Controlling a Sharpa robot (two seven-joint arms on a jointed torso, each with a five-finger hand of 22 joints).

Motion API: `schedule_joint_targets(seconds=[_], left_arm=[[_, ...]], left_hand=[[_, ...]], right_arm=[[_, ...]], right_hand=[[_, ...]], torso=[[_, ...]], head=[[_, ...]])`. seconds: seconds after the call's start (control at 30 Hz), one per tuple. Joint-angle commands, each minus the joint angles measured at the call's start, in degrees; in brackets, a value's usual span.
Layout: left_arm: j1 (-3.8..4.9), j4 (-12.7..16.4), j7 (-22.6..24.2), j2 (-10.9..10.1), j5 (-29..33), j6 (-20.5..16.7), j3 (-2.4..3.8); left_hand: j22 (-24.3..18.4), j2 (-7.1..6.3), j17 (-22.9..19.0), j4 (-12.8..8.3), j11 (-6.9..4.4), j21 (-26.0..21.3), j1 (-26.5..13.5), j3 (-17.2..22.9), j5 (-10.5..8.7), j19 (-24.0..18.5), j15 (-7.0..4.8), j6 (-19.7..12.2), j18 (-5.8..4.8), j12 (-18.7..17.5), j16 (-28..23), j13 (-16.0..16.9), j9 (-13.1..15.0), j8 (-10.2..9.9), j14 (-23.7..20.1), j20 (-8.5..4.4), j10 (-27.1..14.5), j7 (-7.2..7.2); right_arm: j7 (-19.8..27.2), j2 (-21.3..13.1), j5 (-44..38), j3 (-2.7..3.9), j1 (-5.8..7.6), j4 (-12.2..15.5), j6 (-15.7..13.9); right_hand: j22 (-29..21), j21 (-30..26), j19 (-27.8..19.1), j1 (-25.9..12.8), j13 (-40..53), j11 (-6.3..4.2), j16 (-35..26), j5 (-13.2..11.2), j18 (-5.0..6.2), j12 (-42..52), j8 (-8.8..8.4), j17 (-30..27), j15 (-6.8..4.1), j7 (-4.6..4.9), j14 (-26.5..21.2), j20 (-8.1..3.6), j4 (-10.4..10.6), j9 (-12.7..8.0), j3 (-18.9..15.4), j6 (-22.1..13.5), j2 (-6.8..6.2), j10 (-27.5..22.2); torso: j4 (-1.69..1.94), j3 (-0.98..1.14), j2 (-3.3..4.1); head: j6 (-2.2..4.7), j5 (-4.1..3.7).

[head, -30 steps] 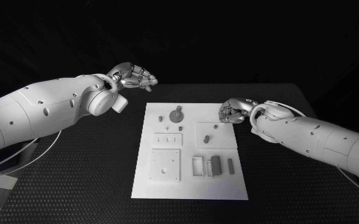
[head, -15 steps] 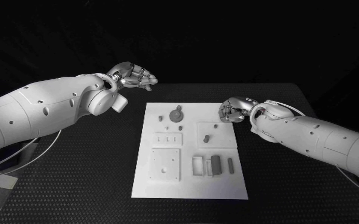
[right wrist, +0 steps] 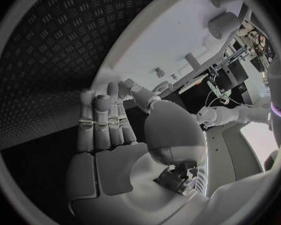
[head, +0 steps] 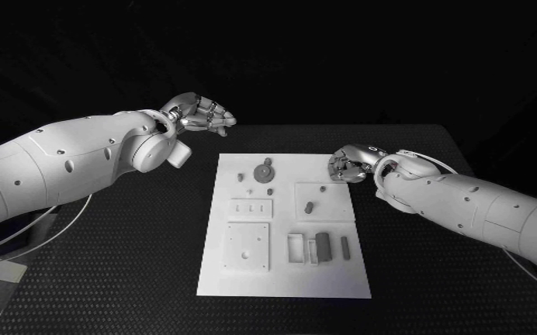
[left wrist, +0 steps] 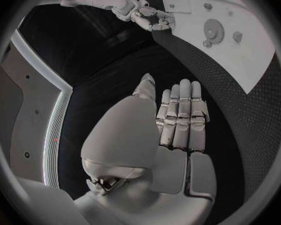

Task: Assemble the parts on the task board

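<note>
Black table (head: pixel 134 273), white task board (head: pixel 285 281) on it

A black table (head: pixel 134 273) with a fine dotted, textured top was seen in the head view, stretching across the lower half of the picture. Its far edge was met by plain darkness, in which no wall or furniture could be made out. In the right wrist view the same surface (right wrist: pixel 47 50) was shown with a raised tread pattern. Little light was cast beyond the table.
</note>
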Motion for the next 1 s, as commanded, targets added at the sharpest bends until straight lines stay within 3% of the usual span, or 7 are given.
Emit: schedule_joint_targets(seconds=[0.03,0.3,0.4,0.47,0.7,1.0], left_arm=[[0.04,0.2,0.21,0.01,-0.52,1.03,0.04],[0.03,0.55,-1.22,-0.02,-5.19,1.5,0.03],[0.03,0.62,-5.82,0.16,-7.38,0.21,0.05],[0.03,0.63,-7.12,0.26,-8.25,-0.11,0.05],[0.03,0.96,-10.64,0.4,-11.84,-1.01,0.06],[0.02,2.25,-13.85,1.38,-13.43,-0.87,0.02]], left_hand=[[-0.05,0.08,0.14,0.04,-0.3,-0.22,-0.21,-0.17,-0.39,-0.33,0.09,0.08,-0.86,0.19,-0.31,0.17,0.12,-0.07,0.18,-0.02,0.23,-0.05],[0.67,0.67,1.37,0.05,-2.18,1.03,-0.87,-0.14,-0.39,2.53,-1.27,3.25,-0.46,1.87,1.46,1.74,0.89,1.18,3.07,-1.15,4.35,-1.38],[1.08,0.8,2.16,0.13,-2.73,1.42,-2.43,-0.58,-0.41,3.49,-1.81,4.14,-0.52,2.14,2.35,2.47,1.03,1.26,3.79,-1.7,5.44,-1.76],[1.15,1.54,2.35,0.17,-2.54,1.18,-6.32,-0.94,-0.44,3.2,-1.68,3.73,-0.76,1.72,2.27,2.72,0.86,0.73,3.21,-1.77,5.09,-1.53],[1.67,0.85,3.07,0.18,-2.83,1.26,-9.22,-0.22,-0.45,3.5,-1.99,2.59,-0.68,1.63,2.91,3.67,0.11,-0.67,3.32,-2.11,5.59,-0.92],[2.34,0.63,3.73,0.06,-3.4,1.63,-9.07,1.01,-0.42,4.31,-2.53,3.97,-0.52,1.9,3.75,4.79,-0.31,-0.58,4.1,-2.58,6.63,-1.41]], right_arm=[[0.15,-0.09,-0.04,0.0,-0.02,0.24,-0.79],[-0.68,-0.91,0.09,0.03,0.01,1.89,-2.14],[-1.01,-1.28,0.43,0.14,0.53,3.02,-2.44],[-1.25,-1.41,0.46,0.15,1.13,3.67,-2.49],[-1.74,-1.87,1.16,0.46,3.0,5.93,-2.3],[-2.47,-2.01,2.17,1.11,4.65,8.99,-1.23]], right_hand=[[0.91,-0.14,0.06,-0.24,-0.08,-0.17,0.29,0.15,2.04,0.24,0.23,-0.07,-0.23,0.9,-0.04,-0.24,-0.05,0.05,0.21,1.36,0.53,0.4],[0.96,-0.06,0.15,-0.39,-0.11,-0.28,0.4,0.14,2.04,0.48,0.34,-0.1,-0.34,0.78,0.03,-0.24,-0.01,0.2,0.04,1.7,0.34,0.68],[0.95,-0.02,0.29,-0.92,-0.19,-0.33,0.47,0.12,2.04,0.57,0.32,-0.16,-0.39,0.74,0.13,-0.22,0.2,0.27,-0.23,1.81,-0.17,0.79],[0.94,-0.01,0.35,-1.14,-0.25,-0.36,0.49,0.14,2.04,0.61,0.3,-0.2,-0.42,0.71,0.16,-0.23,0.26,0.31,-0.3,1.86,-0.5,0.82],[0.91,-0.01,0.52,-1.61,-0.35,-0.42,0.56,0.16,2.04,0.72,0.29,-0.28,-0.47,0.65,0.28,-0.26,0.53,0.39,-0.34,2.04,-0.94,0.95],[0.87,-0.04,0.6,-2.05,-0.46,-0.47,0.57,0.16,2.04,0.8,0.26,-0.36,-0.52,0.6,0.31,-0.3,0.79,0.46,-0.34,2.17,-1.27,1.06]], torso=[[0.01,-0.02,0.0],[-0.01,-0.02,-0.04],[-0.07,-0.06,-0.07],[-0.07,-0.1,-0.09],[-0.01,-0.09,-0.1],[-0.07,-0.16,-0.19]], head=[[-0.02,-0.04],[0.01,0.13],[0.12,0.16],[0.37,0.03],[1.17,-0.13],[1.78,-0.19]])
